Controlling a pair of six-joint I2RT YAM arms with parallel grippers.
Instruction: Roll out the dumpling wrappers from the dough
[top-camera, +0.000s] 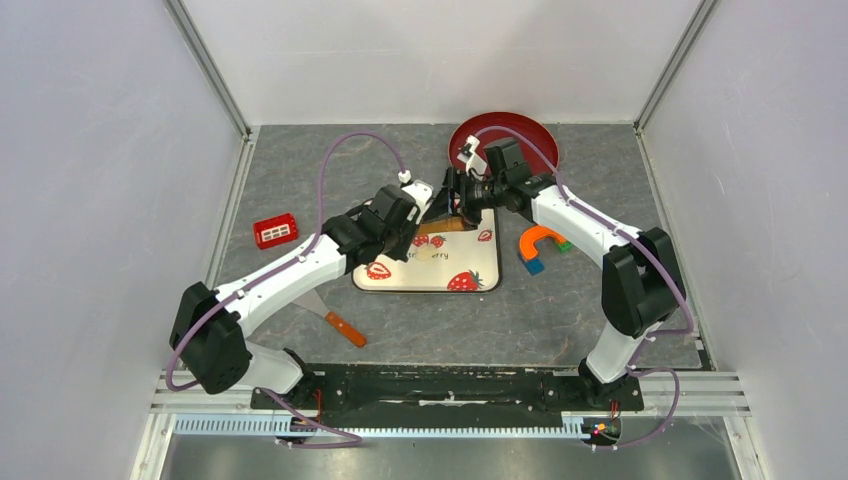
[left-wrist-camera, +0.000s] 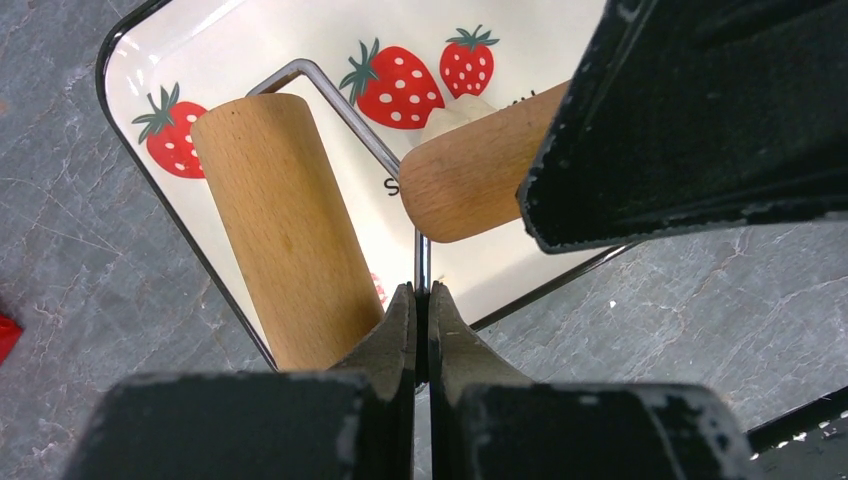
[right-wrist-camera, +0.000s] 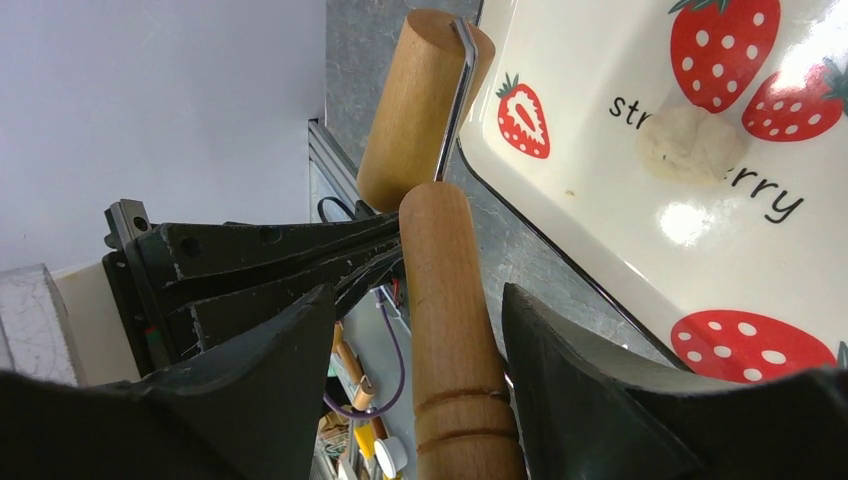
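White walls are boxing in a grey, stone-patterned desk (top-camera: 560, 320), and I am watching both arms meeting over the far edge of the strawberry-printed tray (top-camera: 440, 275) at its middle. My left hand (left-wrist-camera: 422, 300) is pressing its fingers together on the thin wire frame (left-wrist-camera: 340, 105) of a small rolling pin. The pin's wooden roller (left-wrist-camera: 285, 220) is hanging in the air just left of that hand, above the tray's rim. My right hand (right-wrist-camera: 418, 290) is straddling the pin's wooden handle (right-wrist-camera: 450, 330) with its fingers standing apart, one sitting close against the wood while a gap is showing on the other side. The dough (right-wrist-camera: 690, 140) is sitting on the tray as a pale, thick lump beside the printed lettering, between the painted strawberries and apart from the roller. A red plate (top-camera: 530, 135) is lying at the far side behind my right hand. An orange horseshoe magnet (top-camera: 540, 245) is lying just right of the tray, a red block (top-camera: 275, 231) well to its left, and an orange-handled scraper (top-camera: 335, 322) near its left corner.
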